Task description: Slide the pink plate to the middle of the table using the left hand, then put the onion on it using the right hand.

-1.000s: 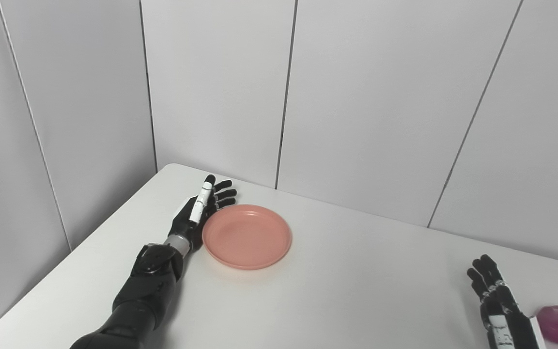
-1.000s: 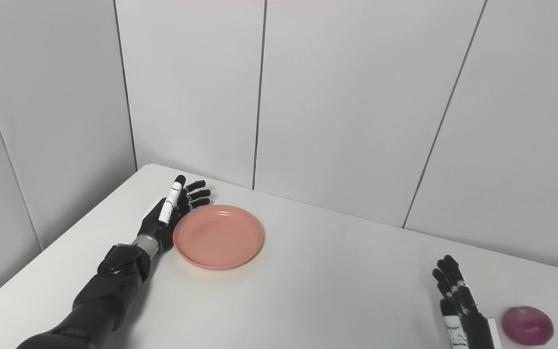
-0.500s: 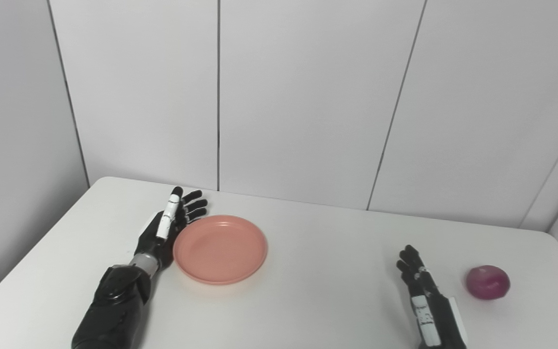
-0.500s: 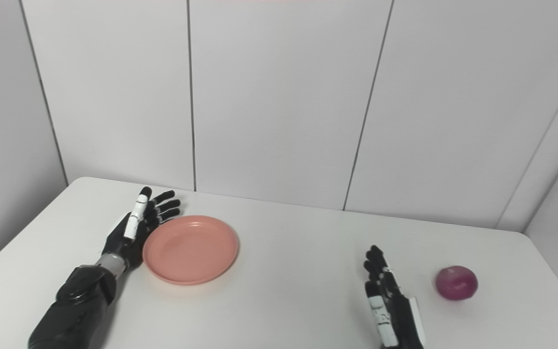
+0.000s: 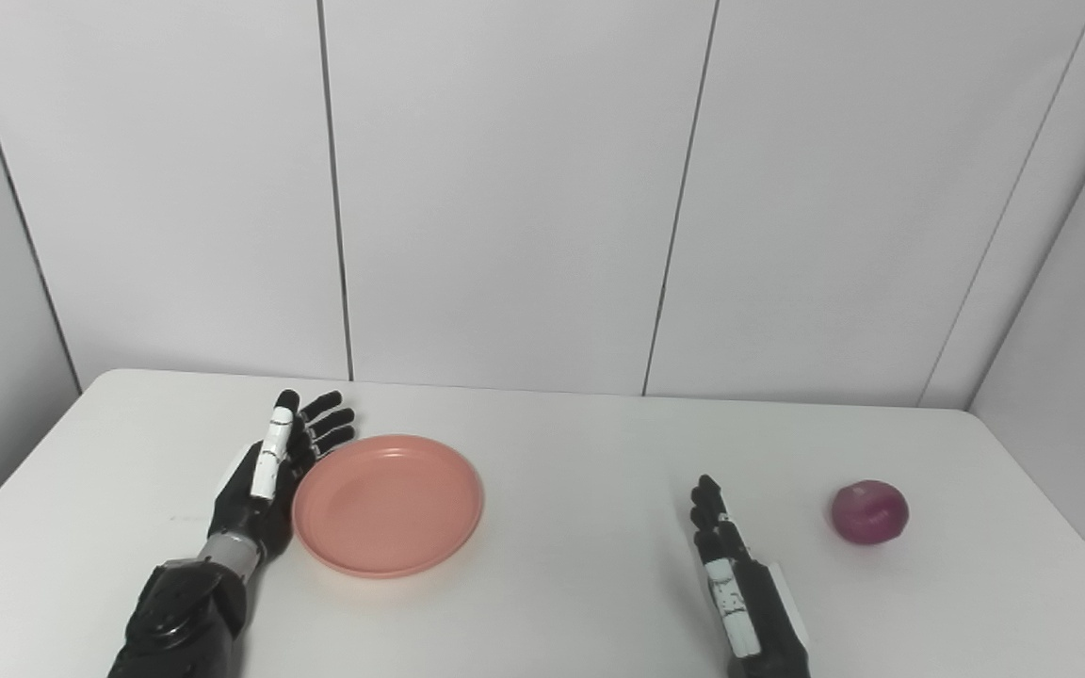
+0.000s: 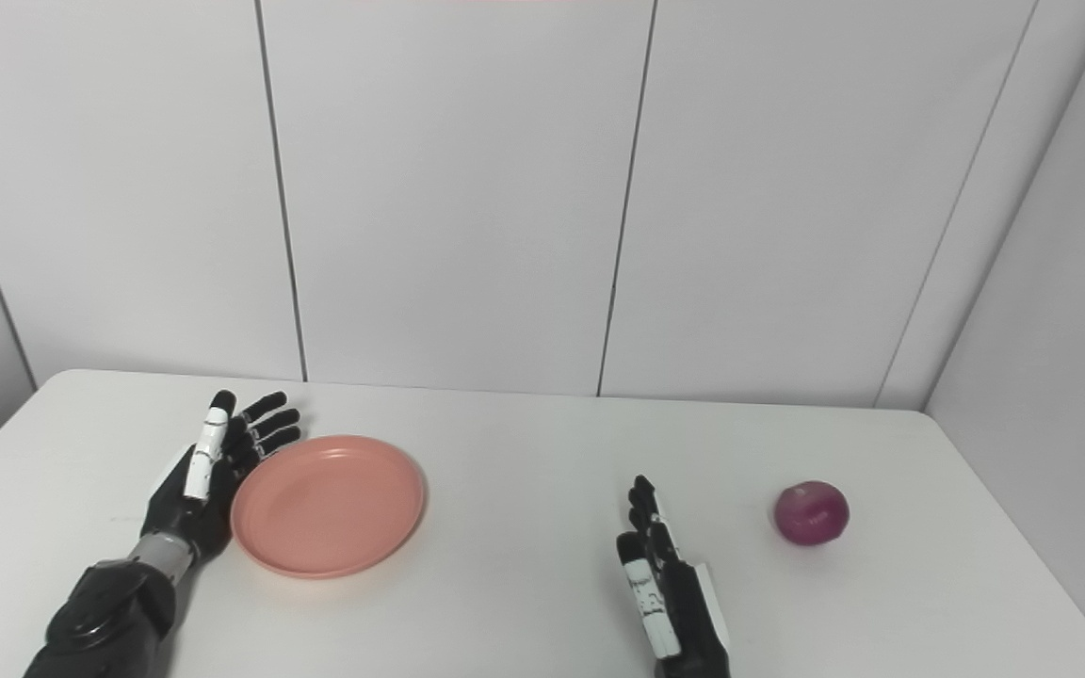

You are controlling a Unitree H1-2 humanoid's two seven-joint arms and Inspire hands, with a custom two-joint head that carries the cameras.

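Observation:
A round pink plate [image 5: 388, 504] lies flat on the white table [image 5: 561, 443], left of the middle. My left hand [image 5: 269, 471] stands edge-on against the plate's left rim, fingers straight and apart, holding nothing. A purple onion [image 5: 869, 511] sits by itself toward the right end of the table. Near the front edge my right hand [image 5: 729, 574] rests open with its fingers pointing away from me, a good gap to the left of the onion and well right of the plate.
Grey wall panels [image 5: 505, 188] close the table's far side and the right corner. The table's rounded far corners show at left and right. Bare tabletop lies between the plate and my right hand.
The camera has swung right, shifting the whole picture left so the onion and right table end come fully into view. Plate and left hand keep their relation; the right hand has moved farther from the onion.

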